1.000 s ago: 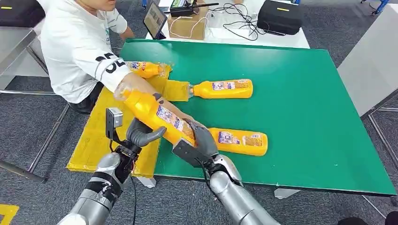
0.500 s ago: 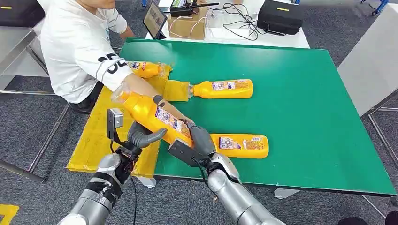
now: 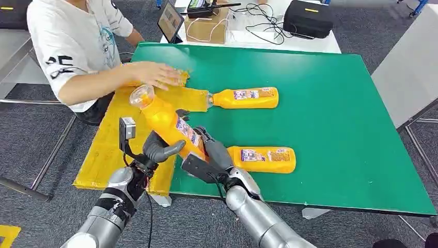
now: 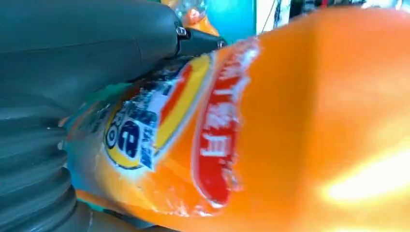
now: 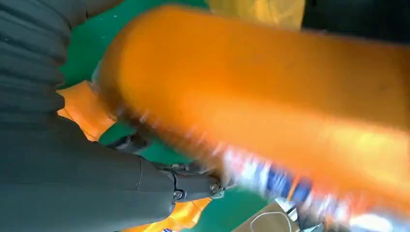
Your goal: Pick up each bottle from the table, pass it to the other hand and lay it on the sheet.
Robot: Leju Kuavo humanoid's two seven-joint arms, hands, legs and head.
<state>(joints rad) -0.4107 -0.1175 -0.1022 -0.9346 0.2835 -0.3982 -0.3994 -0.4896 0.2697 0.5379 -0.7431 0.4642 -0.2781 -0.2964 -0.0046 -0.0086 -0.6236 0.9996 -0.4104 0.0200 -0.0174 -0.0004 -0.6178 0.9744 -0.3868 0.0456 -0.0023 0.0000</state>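
Note:
My right hand (image 3: 214, 157) is letting go of the lower end of an orange bottle (image 3: 168, 121) held tilted in the air, clear cap end up and to the left, over the edge between the yellow sheet (image 3: 103, 150) and the green table (image 3: 330, 113). My left hand (image 3: 155, 150) is taking hold of it, thumb stretched out against the bottle's side. Up close, the left wrist view has the labelled bottle (image 4: 290, 121) next to the thumb (image 4: 87, 43). Two more orange bottles (image 3: 248, 97) (image 3: 263, 158) lie on the table.
A person in a white shirt sits at the left and lays a hand (image 3: 157, 75) over a bottle at the sheet's far end. A cardboard box (image 3: 209, 26), a tablet and a black case stand on the white table behind.
My right hand has begun to let go of the bottle, and my left hand to close on it. The person's arm has drawn back from beside the bottle to the far end of the sheet.

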